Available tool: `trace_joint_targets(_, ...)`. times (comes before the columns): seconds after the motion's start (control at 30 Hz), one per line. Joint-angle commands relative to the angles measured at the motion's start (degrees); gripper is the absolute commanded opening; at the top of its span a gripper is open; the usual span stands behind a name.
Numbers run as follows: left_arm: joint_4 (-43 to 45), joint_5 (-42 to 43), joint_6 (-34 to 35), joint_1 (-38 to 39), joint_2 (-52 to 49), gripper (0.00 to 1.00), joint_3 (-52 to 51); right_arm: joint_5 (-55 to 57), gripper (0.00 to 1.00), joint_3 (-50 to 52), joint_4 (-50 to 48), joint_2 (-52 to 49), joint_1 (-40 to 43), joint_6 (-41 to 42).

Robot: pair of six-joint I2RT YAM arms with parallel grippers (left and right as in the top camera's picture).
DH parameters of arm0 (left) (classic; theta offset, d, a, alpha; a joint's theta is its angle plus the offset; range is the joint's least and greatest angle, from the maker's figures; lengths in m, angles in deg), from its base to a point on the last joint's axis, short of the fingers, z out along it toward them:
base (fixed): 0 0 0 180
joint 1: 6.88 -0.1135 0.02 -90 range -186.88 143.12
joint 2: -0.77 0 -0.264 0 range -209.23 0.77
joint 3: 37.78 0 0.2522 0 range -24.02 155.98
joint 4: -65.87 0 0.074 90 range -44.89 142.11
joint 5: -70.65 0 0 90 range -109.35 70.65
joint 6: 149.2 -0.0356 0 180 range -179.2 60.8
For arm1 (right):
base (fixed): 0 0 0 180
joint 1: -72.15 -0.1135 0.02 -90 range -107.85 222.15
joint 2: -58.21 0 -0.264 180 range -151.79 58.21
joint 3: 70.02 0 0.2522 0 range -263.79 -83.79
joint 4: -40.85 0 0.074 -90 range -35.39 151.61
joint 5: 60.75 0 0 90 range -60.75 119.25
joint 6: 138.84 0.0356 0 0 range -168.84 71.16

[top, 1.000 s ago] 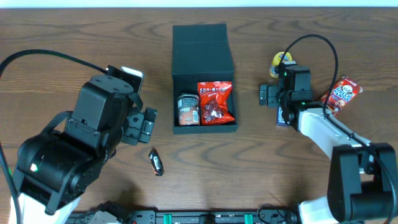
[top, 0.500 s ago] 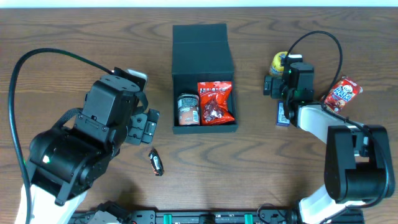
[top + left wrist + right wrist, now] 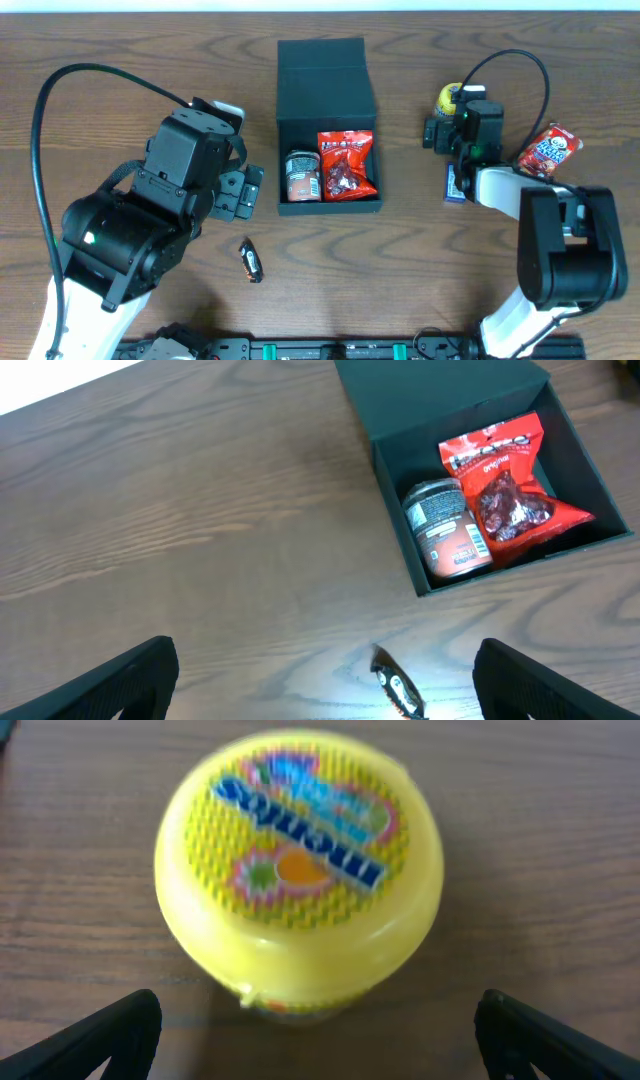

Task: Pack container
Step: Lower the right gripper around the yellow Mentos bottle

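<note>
The dark teal container (image 3: 324, 70) stands open at the table's middle back, its lid flap lying behind it. Inside are a small tin (image 3: 302, 176) and a red snack bag (image 3: 347, 165). The left wrist view also shows the container (image 3: 440, 390), the tin (image 3: 447, 530) and the bag (image 3: 505, 485). My left gripper (image 3: 243, 192) is open and empty, left of the container and above a small dark candy bar (image 3: 251, 260), which lies between its fingers in the left wrist view (image 3: 398, 688). My right gripper (image 3: 445, 130) is open, right at a yellow Mentos tub (image 3: 450, 98), which fills the right wrist view (image 3: 298, 870).
A blue packet (image 3: 454, 186) lies under the right arm. A red snack bag (image 3: 548, 152) lies at the far right. The left arm's bulky body covers the table's left side.
My left gripper has moved right and back, closer to the container. My right gripper has moved back up to the Mentos tub.
</note>
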Motion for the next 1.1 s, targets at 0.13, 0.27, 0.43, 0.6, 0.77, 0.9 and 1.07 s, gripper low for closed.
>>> trace_joint_targets(0.13,0.22,0.74,0.44,-0.09,-0.11,0.95,-0.28,-0.2,0.99,-1.4,-1.95,-0.37,1.18,-0.66)
trace_joint_targets(0.27,0.55,1.55,0.44,-0.09,-0.11,0.95,-0.28,-0.22,0.84,-1.62,-2.32,-0.42,1.25,-0.66)
trace_joint_targets(0.43,0.72,1.77,0.46,-0.09,-0.11,0.95,-0.28,-0.22,0.52,-1.62,-3.3,-1.55,1.25,-0.59)
trace_joint_targets(0.6,0.72,1.73,0.44,-0.09,-0.11,0.95,-0.28,-0.22,0.51,-1.64,-3.39,-2.64,1.25,0.04)
trace_joint_targets(0.77,0.7,1.7,0.39,-0.09,-0.11,0.95,-0.28,-0.22,0.48,-1.64,-3.37,-2.67,1.25,0.04)
trace_joint_targets(0.9,0.61,1.7,0.2,-0.09,-0.11,0.95,-0.28,-0.22,0.45,-1.64,-3.39,-2.67,1.25,0.04)
trace_joint_targets(1.07,0.42,1.68,-0.09,-0.09,-0.11,0.95,-0.28,-0.2,0.39,-1.64,-3.43,-2.67,1.25,0.04)
